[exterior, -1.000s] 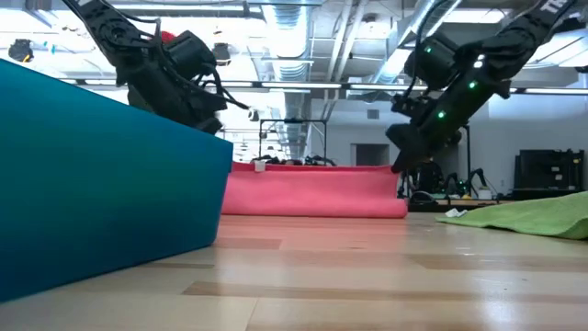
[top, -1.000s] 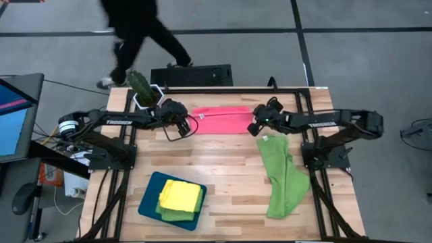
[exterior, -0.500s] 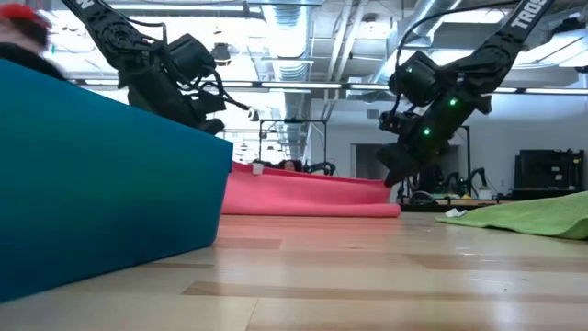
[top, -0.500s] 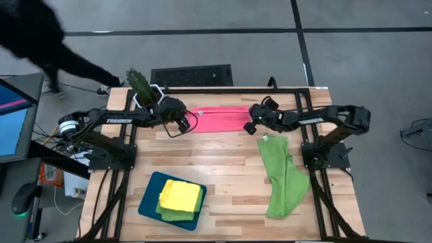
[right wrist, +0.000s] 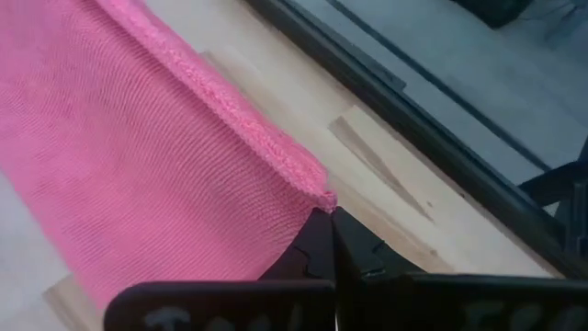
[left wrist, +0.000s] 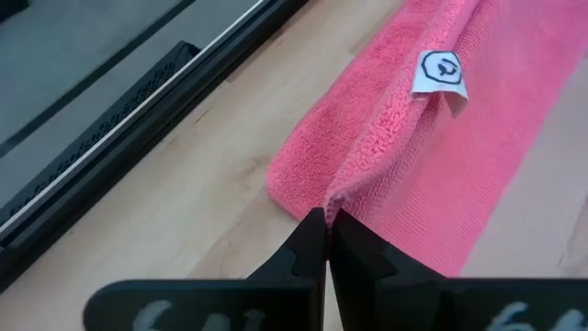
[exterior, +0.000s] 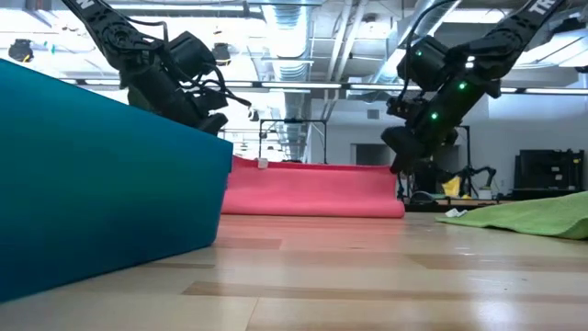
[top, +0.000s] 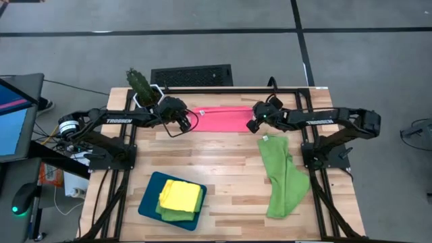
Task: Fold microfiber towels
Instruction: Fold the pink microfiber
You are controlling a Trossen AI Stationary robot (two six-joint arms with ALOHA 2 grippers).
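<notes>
At upper centre, your left gripper and right gripper each pinch a corner of the pink towel, holding the fold's edge taut.

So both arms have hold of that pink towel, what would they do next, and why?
Probably let go of the pinched edge at the table's far side. The left gripper and right gripper are each shut on a corner of the pink towel, which looks only partly folded over.
</notes>
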